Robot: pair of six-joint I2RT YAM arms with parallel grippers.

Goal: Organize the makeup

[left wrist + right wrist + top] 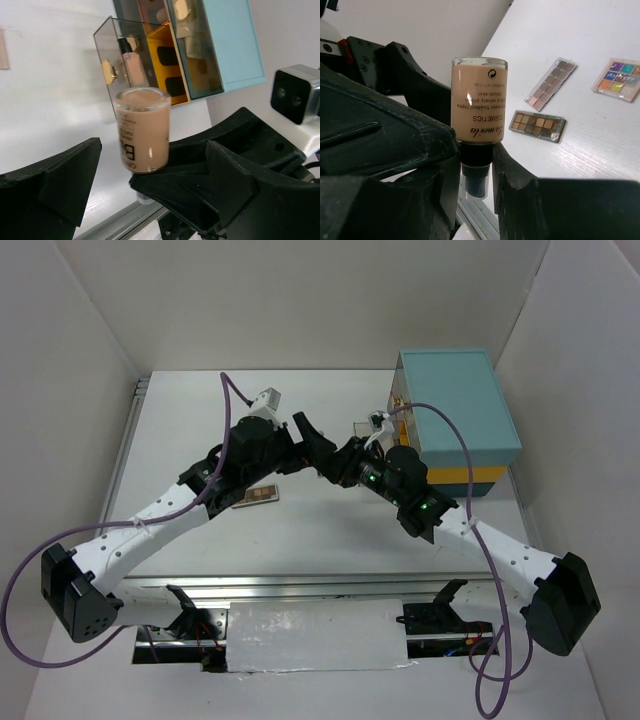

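Foundation bottle [479, 102]: clear cylinder of beige liquid with black lettering and a black cap. It is off the surface [600, 145], between the two arms.

Right hand [477, 165] pinches it at the cap, base pointing away. Left hand [150, 175] is spread wide, one finger either side of the bottle, not touching.

Three eyeshadow palettes [538, 125] lie flat near one another.

Teal case [235, 45]: the clear drawer [112, 50] with gold knobs stands open and holds one pale, black-capped tube [131, 65]. An orange tray [167, 60] sits beside it, contents unclear.
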